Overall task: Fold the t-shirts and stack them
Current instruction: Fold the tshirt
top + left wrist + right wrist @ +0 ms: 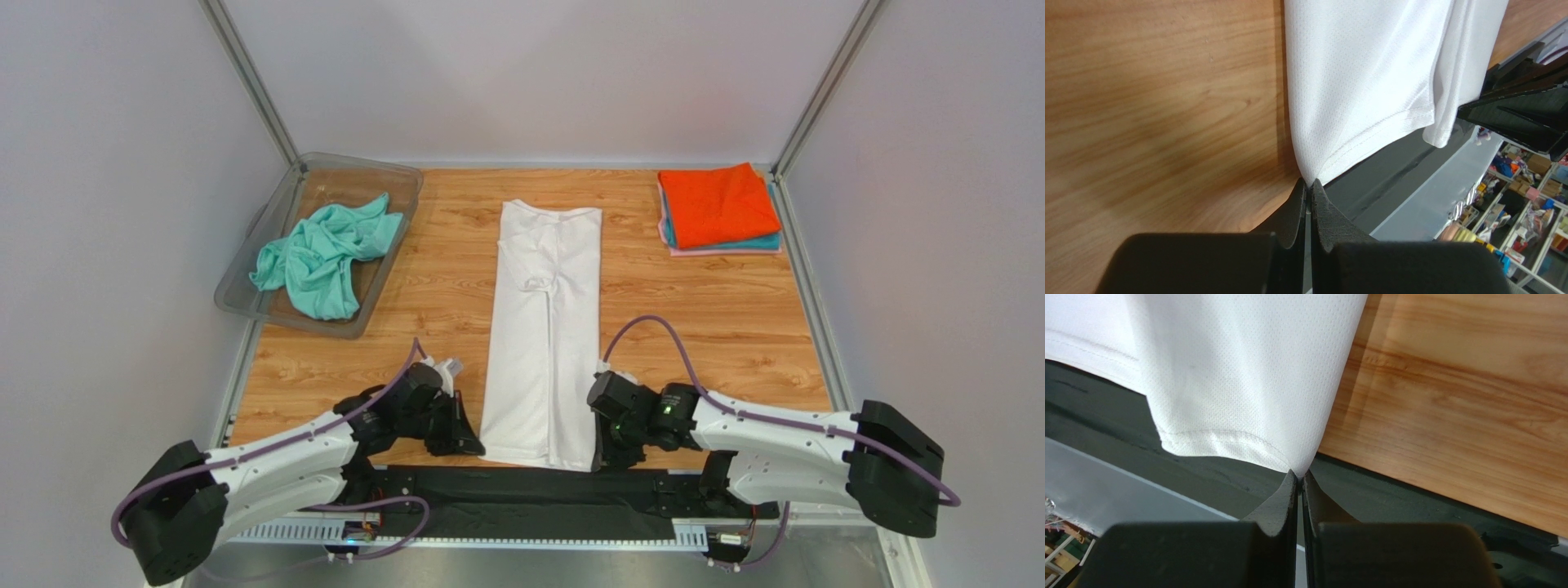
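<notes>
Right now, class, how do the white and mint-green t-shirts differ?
The white t-shirt lies in a folded strip on the table; the mint-green t-shirt sits crumpled in the clear tray. The left gripper and right gripper pinch the white t-shirt's near corners; nothing holds the mint-green t-shirt.

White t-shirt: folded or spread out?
Partly folded: the white t-shirt lies as a long narrow strip, sides turned inward, not yet halved. The left gripper and right gripper pinch its near corners.
</notes>
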